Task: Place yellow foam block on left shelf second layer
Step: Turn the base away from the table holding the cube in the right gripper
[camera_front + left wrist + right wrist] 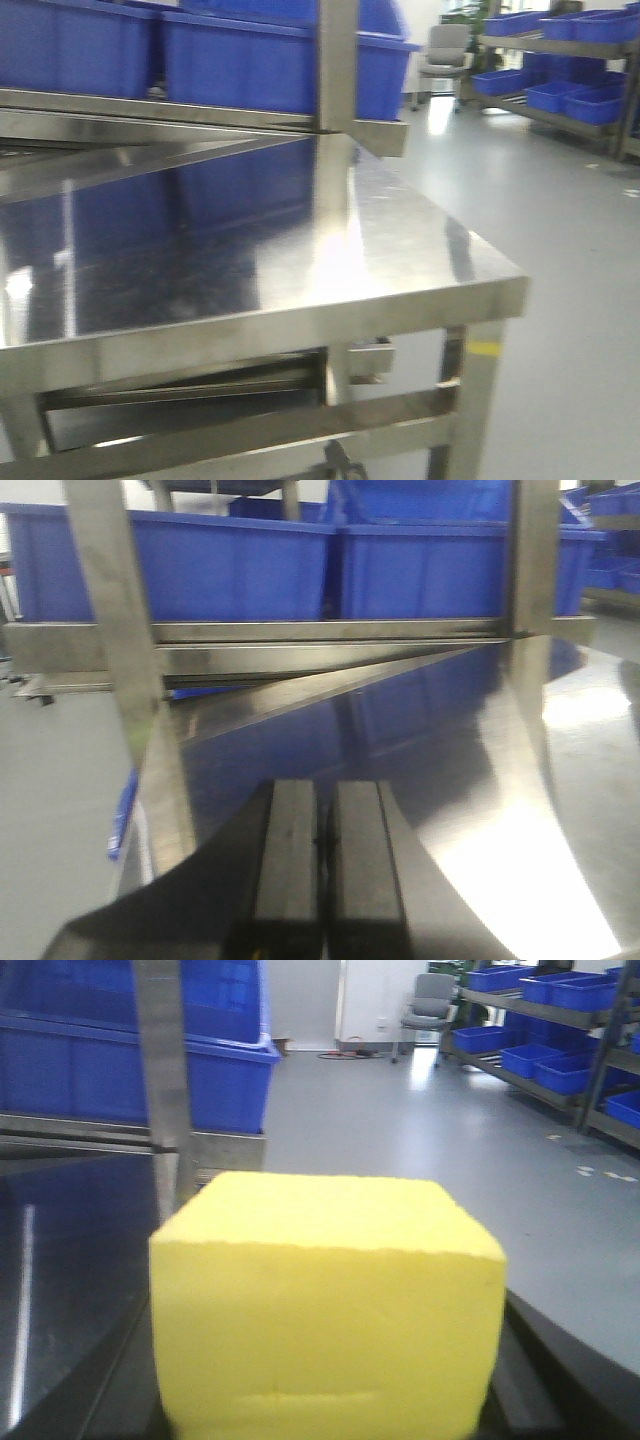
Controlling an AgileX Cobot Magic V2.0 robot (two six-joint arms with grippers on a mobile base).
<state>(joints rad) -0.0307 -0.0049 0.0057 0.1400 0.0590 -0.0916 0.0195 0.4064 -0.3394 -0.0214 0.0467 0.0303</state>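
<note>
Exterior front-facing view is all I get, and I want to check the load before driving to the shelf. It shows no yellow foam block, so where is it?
Observer: The yellow foam block fills the right wrist view. It is held in the right pincer, whose dark parts show on both sides of it.
Operator: Is the left pincer carrying anything?
Observer: No. The left pincer is shut on nothing, with its pads pressed together above the steel tabletop.
</note>
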